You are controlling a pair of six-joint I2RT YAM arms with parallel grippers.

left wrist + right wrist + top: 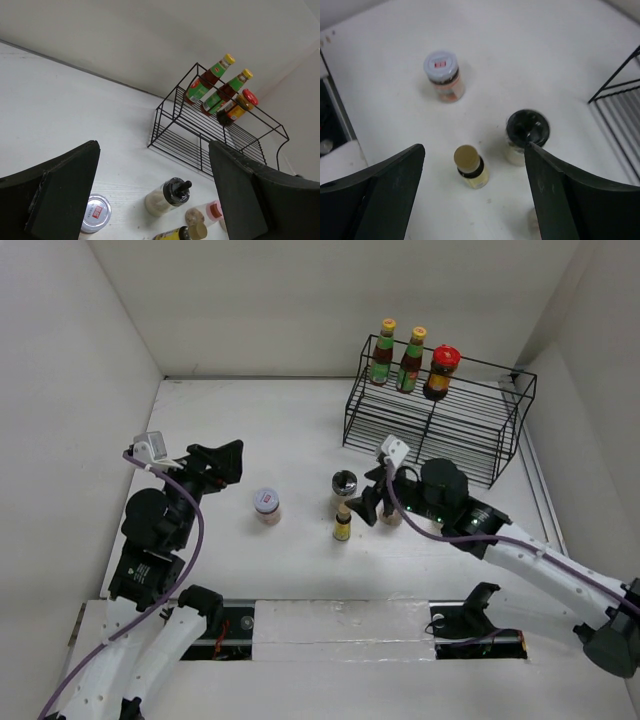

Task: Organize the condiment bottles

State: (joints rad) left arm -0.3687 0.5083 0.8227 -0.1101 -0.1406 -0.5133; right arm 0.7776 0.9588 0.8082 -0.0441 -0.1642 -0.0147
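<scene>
Seen from above, a white table [260, 420] has two robot arms at its near edge. At the far right stands a black wire rack [440, 430]. Three items stand upright in a row on its top back shelf. From the left they are a first tall bottle [382, 355], a second tall bottle [410, 362] (both green and red with yellow caps), and a red-lidded dark jar [440, 373].

The other condiments stand on the table in front of the rack. A white-lidded jar [267, 505] stands alone, left of the others. Near the middle is a grinder [345, 482] with a dark grey top. A small yellow bottle [343, 523] stands just nearer the arms. The left wrist view shows a pink-capped bottle [215, 210] and a cream bottle [194, 216] close together beside the yellow one. It is not clear whether these two touch.

The left gripper [226, 462] is held over the table's left side, well apart from the white-lidded jar. Its fingers are spread wide and hold nothing. The right gripper [372, 500] is held well above the bottles, just right of the grinder and the small yellow bottle. Its fingers are also spread wide and empty. Its own camera looks down between them at the small yellow bottle, with the grinder beside one finger.
</scene>
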